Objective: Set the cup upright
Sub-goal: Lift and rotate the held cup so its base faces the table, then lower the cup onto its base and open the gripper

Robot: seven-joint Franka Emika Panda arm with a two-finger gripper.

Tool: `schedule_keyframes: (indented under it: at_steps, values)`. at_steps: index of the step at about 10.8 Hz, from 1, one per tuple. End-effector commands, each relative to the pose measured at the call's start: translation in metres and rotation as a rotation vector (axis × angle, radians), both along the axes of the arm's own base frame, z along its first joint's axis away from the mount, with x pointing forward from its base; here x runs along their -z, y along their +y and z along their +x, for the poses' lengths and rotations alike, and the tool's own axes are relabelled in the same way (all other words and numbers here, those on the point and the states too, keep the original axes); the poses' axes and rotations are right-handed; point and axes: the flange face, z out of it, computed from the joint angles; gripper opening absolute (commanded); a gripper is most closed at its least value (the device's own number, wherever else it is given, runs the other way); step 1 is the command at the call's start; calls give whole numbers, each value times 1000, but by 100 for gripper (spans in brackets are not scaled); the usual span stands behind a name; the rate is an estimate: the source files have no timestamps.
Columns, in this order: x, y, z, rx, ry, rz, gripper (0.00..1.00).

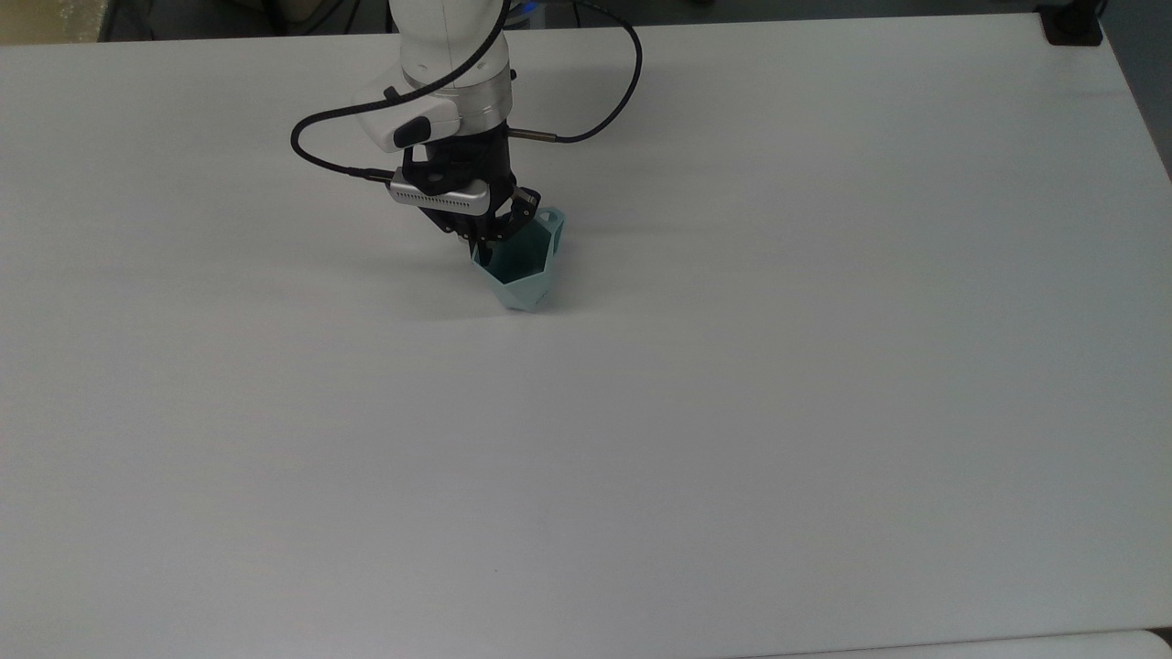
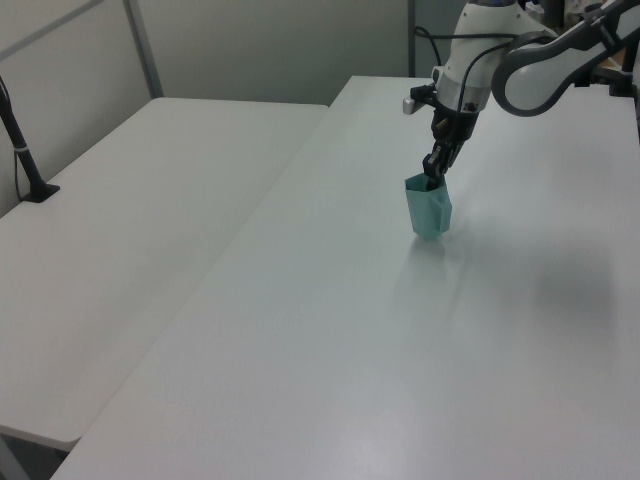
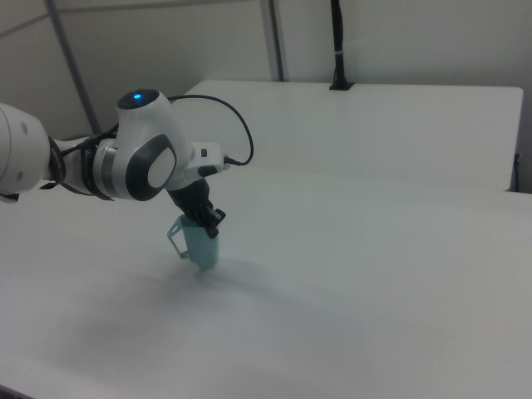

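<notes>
While the gripper [image 1: 493, 240] pinches the cup [image 1: 520, 267] by its rim, fingers closed on the wall, the cup stands mouth-up with its base on or just above the table [image 1: 824, 412]. Its narrow base and slight lean could tip it on release.

White counter and surroundings

A broad white counter [image 1: 732, 412] is seen. A second white counter [image 2: 130, 260] is set just beside it on the left view's left, where a dark clamped post [image 2: 25, 150] stands; a metal frame upright [image 2: 143, 45] is seen behind.

Robotics lab, bare white tables [image 2: 150, 200], cabled robot arm [image 3: 125, 166]
</notes>
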Motion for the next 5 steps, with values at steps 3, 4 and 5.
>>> schedule_keyframes:
  at_steps: [3, 4, 5]
  values:
    - [5, -1, -8, -19, -18, 19, 0]
    - [9, -1, -7, -19, -18, 17, 0]
    - [11, 0, -6, -19, -11, 14, 0]
